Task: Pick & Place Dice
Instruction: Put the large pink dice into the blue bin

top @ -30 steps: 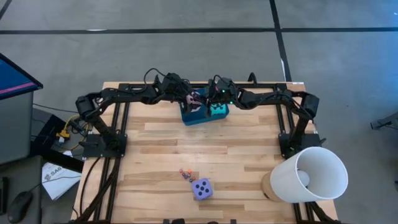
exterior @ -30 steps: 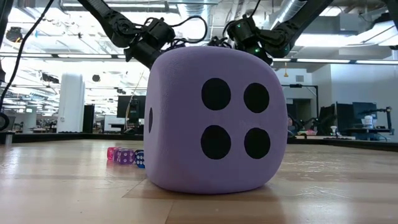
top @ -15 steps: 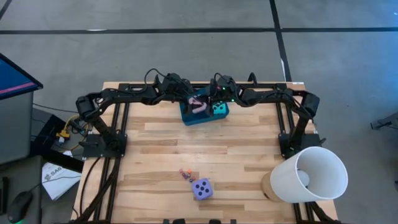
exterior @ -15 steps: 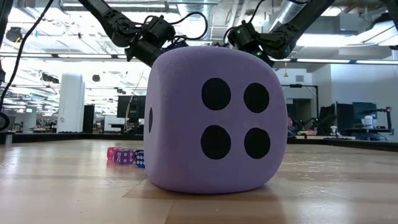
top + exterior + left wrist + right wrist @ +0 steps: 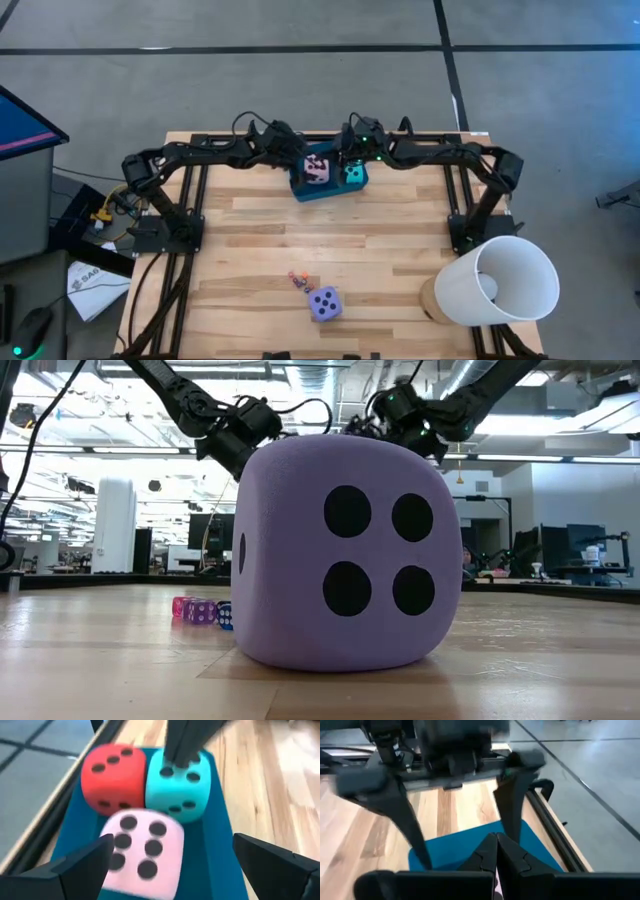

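Here, pink die, red die, turquoise die, no legible writing.

A light wooden slatted table top sits on a grey floor. At its twelve o'clock edge rests a flat teal rectangular tray. Toward six o'clock lies a small cluster of tiny translucent pink, purple and blue dice. At four o'clock, a large white cone-shaped paper shade overhangs the corner. Off the table at nine o'clock stands a dark monitor, with white papers on the floor near eight o'clock.
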You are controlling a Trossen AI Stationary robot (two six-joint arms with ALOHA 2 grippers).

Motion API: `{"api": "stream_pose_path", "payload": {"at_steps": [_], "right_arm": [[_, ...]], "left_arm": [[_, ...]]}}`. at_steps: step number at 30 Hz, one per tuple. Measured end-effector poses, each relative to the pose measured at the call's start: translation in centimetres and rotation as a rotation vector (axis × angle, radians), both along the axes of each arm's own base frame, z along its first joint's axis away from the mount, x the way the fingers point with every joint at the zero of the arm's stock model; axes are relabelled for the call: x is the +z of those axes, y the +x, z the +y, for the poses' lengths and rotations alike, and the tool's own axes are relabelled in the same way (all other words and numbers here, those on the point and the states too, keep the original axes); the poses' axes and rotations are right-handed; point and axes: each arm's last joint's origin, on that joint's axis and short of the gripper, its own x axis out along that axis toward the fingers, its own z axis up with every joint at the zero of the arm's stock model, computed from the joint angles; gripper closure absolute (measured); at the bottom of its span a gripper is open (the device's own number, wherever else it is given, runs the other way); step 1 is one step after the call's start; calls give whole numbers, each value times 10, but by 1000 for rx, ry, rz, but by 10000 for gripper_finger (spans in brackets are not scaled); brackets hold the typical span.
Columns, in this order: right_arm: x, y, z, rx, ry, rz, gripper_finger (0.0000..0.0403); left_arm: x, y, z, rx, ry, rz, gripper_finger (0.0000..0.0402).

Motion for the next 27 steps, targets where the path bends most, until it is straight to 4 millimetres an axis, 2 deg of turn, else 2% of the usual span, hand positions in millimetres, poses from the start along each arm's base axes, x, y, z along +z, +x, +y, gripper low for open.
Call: {"api": "stream_pose_path", "payload": {"at_steps": [7, 15, 21, 27], "right_arm": [[29, -24, 14, 19, -1, 64, 403], [52, -63, 30, 18, -45, 20, 403], [52, -97, 43, -12, -53, -64, 403], [41, -128, 58, -101, -47, -164, 403]], "left_arm": [[-9, -11, 5, 38, -49, 77, 5], [-8, -12, 10, 50, -36, 54, 5], [-2, -5, 9, 37, 4, -14, 5], [4, -1, 9, 74, -20, -89, 5]]}}
